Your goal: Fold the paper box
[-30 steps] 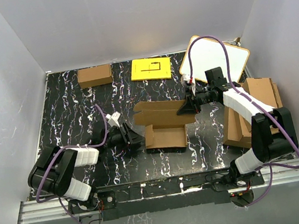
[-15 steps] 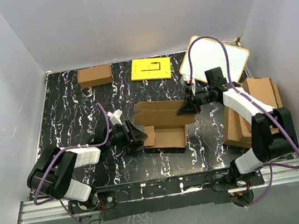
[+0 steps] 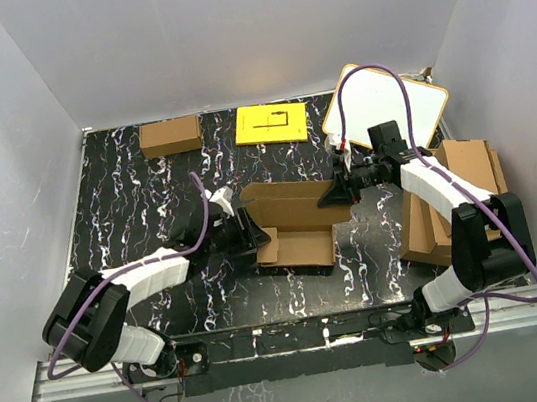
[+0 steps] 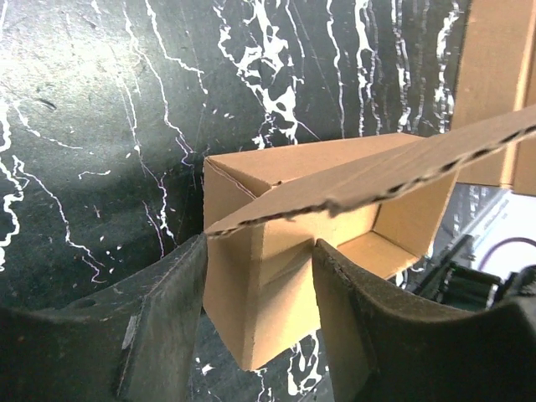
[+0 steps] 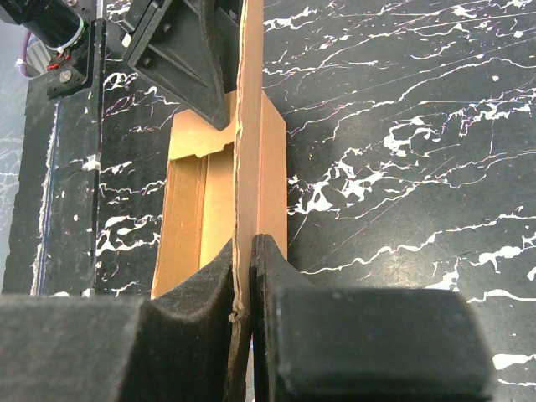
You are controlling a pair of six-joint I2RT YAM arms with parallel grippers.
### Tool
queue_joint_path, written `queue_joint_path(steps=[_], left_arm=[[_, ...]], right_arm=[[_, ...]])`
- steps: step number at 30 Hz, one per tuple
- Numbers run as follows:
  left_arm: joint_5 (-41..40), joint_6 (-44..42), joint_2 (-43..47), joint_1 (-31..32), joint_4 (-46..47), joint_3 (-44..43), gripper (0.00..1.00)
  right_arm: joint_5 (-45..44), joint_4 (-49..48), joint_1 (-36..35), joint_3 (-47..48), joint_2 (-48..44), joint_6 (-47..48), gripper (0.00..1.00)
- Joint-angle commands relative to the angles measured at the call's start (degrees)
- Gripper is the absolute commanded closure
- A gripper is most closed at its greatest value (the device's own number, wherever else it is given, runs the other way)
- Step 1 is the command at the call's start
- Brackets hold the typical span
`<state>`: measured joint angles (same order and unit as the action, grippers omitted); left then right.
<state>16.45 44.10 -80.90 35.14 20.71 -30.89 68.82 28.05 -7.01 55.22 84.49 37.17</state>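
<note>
Overhead: the part-folded paper box (image 3: pixel 297 222) lies mid-surface (image 3: pixel 127 202), with the left fingers (image 3: pixel 251 232) at its left end and the right fingers (image 3: pixel 338 191) at its far right.
Left wrist: the fingers (image 4: pixel 167 327) are open around the box's end.
Right wrist: the fingers (image 5: pixel 193 327) are pinched on an upright panel edge.

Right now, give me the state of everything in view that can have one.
paper box: half folded, top open, one flap held upright.
right claw: shut on that upright flap.
left claw: fingers astride the box's end, not yet gripping.
small carton: closed, lying flat.
yellow sheet: lying flat.
whiteboard: blank.
cardboard pile: stacked, unfolded.
</note>
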Motion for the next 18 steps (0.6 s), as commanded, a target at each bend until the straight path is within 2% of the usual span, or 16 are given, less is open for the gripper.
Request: queue_joint_path(steps=[1,6,18], left_arm=[[-10.68,-2.72,2.26,3.01,-12.57,-5.04,0.5],[-15.82,-3.4,0.48,5.61,-18.85,-8.9,0.51],[-25.19,-3.24,-1.66,10.18,-22.91,-10.94,0.62]], right_arm=[[2.76,-1.78,0.0,0.25,-0.55,1.06,0.92],[2.73,-1.8,0.0,0.27,-0.64,1.01,0.92],[2.73,-1.84,0.0,0.24,-0.64,1.06,0.92]])
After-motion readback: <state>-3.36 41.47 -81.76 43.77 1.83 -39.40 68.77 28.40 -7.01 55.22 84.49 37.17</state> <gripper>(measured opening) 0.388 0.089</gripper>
